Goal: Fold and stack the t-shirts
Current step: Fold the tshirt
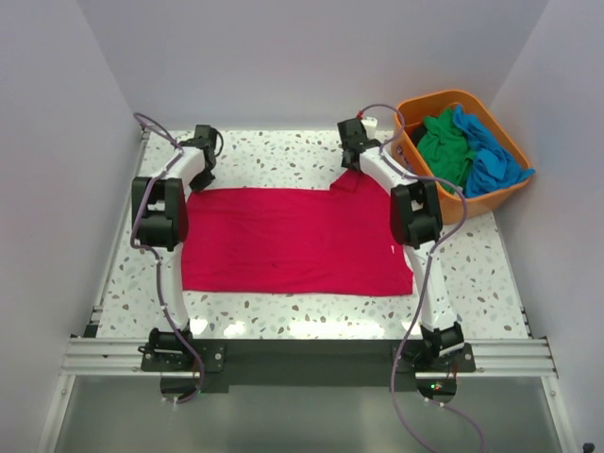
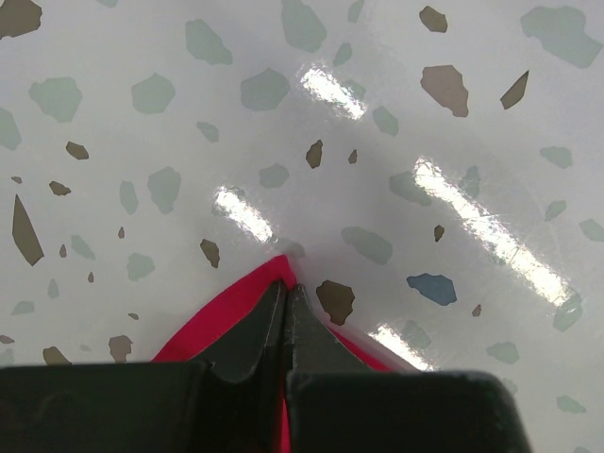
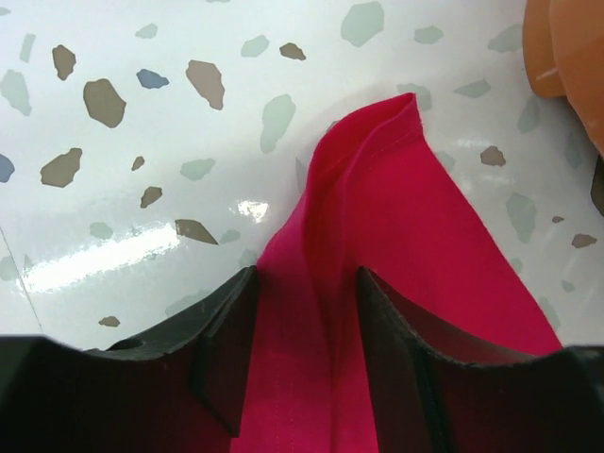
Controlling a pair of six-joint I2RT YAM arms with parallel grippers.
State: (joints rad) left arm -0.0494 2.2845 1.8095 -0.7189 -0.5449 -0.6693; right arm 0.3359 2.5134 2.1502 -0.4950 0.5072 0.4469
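The crimson red t-shirt (image 1: 293,241) lies spread flat on the table's middle. My left gripper (image 1: 201,179) is at its far left corner. In the left wrist view the gripper (image 2: 285,294) is shut, with the red corner (image 2: 231,316) pinched between its fingers. My right gripper (image 1: 357,168) is at the shirt's far right corner. In the right wrist view the gripper (image 3: 307,283) is open, with a raised fold of red cloth (image 3: 377,208) between its fingers. The green t-shirt (image 1: 444,146) and the blue t-shirt (image 1: 493,159) lie crumpled in the basket.
The orange plastic basket (image 1: 420,109) stands at the back right of the speckled table (image 1: 283,151), close to the right arm; its rim shows in the right wrist view (image 3: 566,57). Grey walls close in the left, back and right.
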